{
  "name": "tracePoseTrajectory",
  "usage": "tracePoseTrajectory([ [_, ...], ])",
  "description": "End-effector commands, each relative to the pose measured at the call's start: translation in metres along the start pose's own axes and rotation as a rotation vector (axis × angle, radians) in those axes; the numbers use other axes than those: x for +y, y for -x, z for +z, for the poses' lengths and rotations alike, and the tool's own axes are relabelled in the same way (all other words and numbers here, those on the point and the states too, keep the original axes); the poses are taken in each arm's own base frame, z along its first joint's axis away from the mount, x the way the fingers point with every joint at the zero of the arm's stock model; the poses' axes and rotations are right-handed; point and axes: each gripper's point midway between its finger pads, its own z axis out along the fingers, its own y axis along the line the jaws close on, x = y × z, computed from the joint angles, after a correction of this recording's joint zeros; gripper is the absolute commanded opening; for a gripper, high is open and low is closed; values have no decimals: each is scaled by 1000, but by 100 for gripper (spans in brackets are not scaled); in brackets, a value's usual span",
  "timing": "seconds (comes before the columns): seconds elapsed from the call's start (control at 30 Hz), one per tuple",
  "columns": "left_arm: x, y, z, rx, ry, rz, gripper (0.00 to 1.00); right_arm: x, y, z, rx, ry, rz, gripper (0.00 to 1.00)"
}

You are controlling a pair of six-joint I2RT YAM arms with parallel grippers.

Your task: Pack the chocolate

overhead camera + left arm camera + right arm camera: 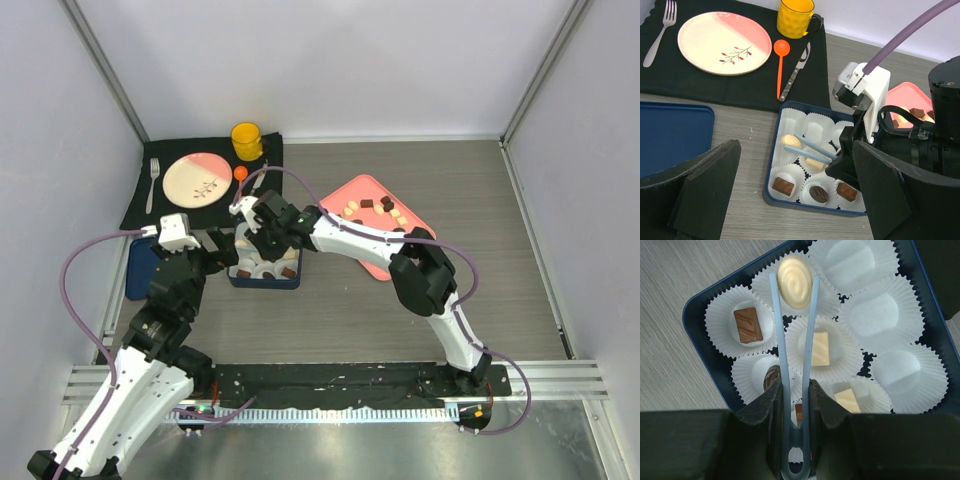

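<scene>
My right gripper [796, 405] is clamped narrow on blue tweezers [780, 355]. Their tips straddle the oval white chocolate [795, 282] in a left-side cup of the box [696, 320], with its long axis along the tweezers. Left gripper [795, 195] is wide, holding nothing.

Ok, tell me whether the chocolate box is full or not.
Not full. In the blue box, three white paper cups sit empty; several others hold chocolates.

Pale walls [330, 60], grey wood-grain table [500, 300] — metal corner posts [107, 70]
</scene>
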Motion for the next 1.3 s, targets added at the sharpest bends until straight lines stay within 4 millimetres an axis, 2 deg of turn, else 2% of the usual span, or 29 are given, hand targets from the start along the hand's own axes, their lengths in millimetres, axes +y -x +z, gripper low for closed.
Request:
tracePoseTrajectory([
  [0.0, -3, 26, -4, -64, -7, -19, 100, 11, 30, -4, -86, 34, -4, 21],
  [0.17, -3, 26, -4, -64, -6, -21, 100, 14, 28, 1, -80, 44, -5, 27],
  [0.53, -3, 25, -4, -62, -5, -20, 100, 13, 26, 8, -78, 39, 0, 28],
  [0.73, -2, 25, -4, -62, -4, -18, 100, 13, 28, 9, -84, 39, 0, 33],
  [1.27, -2, 25, -4, -60, 0, -17, 100, 11, 48, -5, -134, 24, -2, 39],
])
